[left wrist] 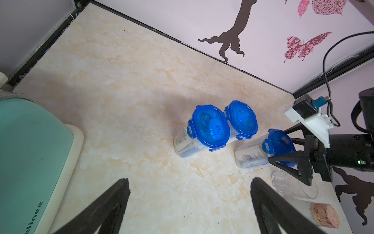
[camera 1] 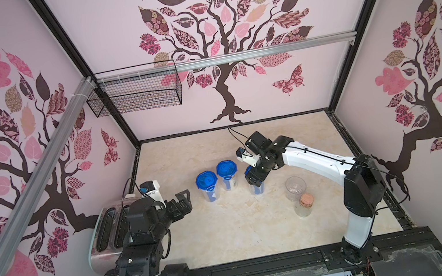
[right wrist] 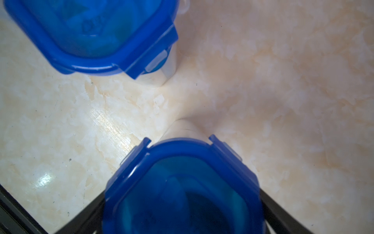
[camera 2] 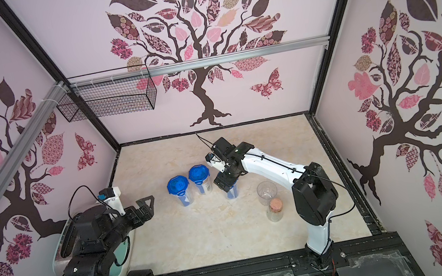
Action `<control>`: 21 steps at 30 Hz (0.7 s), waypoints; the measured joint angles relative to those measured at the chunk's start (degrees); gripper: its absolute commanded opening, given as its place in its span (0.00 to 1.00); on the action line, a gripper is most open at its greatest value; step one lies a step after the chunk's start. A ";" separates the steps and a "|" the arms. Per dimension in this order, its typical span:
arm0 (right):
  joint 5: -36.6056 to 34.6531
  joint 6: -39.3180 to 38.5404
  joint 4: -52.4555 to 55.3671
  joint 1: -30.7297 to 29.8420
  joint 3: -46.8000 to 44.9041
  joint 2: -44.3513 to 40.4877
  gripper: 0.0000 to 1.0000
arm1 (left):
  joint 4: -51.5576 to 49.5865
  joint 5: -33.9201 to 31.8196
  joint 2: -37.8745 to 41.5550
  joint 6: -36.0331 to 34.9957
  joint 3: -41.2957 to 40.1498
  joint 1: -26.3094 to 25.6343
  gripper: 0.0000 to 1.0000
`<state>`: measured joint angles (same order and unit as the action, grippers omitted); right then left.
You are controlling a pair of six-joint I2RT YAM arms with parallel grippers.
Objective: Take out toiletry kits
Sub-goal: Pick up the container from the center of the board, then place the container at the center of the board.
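Three jars (camera 1: 227, 174) stand close together on the table (camera 1: 230, 234), and every one has its blue lid clipped on. Our kits (left wrist: 254, 151) are shut inside them. We can see a white bottle with a tan cap through the wall of the right jar (left wrist: 240, 160). None of the kits is out yet.

Our right fingers (left wrist: 273, 160) sit on both sides of the lid (right wrist: 182, 192) of the right jar. We cannot tell if they are squeezing it or only sitting beside it. Our left fingers (left wrist: 121, 190) are spread wide with nothing in them. They are up near the toaster (camera 1: 105, 234), well apart from the jars.

What could go wrong? We think the clips look shut, so if we pull up, the whole jar may come up and not just the lid. Nothing holds the bottom of the jar down, so it could tip or swing. It could bump the jar next to it, or the cup (camera 1: 295, 187) just beside it, and knock them over. The lid looks smooth, so our fingers may slip off it. If the lid pops off fast, the kit could spill out over the table.
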<state>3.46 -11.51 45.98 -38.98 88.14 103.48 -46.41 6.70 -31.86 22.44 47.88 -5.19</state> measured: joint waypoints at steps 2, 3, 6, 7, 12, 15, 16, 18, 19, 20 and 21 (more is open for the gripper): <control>0.11 0.17 0.22 -0.39 0.00 -0.09 0.88 | 0.00 0.02 0.00 0.00 0.00 0.00 0.97; 0.15 0.20 0.35 -0.61 0.00 -0.15 0.87 | 0.00 0.02 0.00 0.00 0.00 0.00 0.97; 0.15 0.90 0.98 -1.46 -0.02 -0.92 0.85 | 0.02 0.04 0.04 0.00 0.00 0.00 0.97; 0.13 1.16 1.25 -1.79 -0.02 -1.46 0.85 | 0.02 0.04 0.11 0.00 0.00 0.00 0.97; -0.04 2.12 1.38 -4.33 -1.49 -6.19 0.86 | 0.02 0.04 0.15 0.00 0.00 0.00 0.97; -0.22 2.73 1.22 -7.28 -3.23 -9.25 0.85 | 0.02 0.04 0.26 0.02 0.00 0.00 0.97; -0.17 2.97 1.14 -8.28 -4.04 -10.10 0.85 | 0.02 0.04 0.28 0.00 0.00 0.00 0.97; 0.11 3.67 1.14 -9.99 -5.18 -10.80 0.85 | 0.02 0.04 0.37 0.00 0.00 0.00 0.97; 0.57 3.96 1.29 -10.64 -5.46 -10.86 0.85 | 0.02 0.04 0.39 0.00 0.00 0.00 0.97; 0.81 4.24 1.22 -11.30 -5.79 -10.86 0.85 | 0.02 0.07 0.39 0.00 0.00 0.00 0.97; 0.85 4.46 1.14 -11.72 -6.08 -10.86 0.85 | 0.02 0.07 0.39 0.00 0.00 0.00 0.97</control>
<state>4.32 -7.05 47.11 -50.70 82.06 92.62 -46.39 6.76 -31.46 22.44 47.88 -5.19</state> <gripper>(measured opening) 0.897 0.973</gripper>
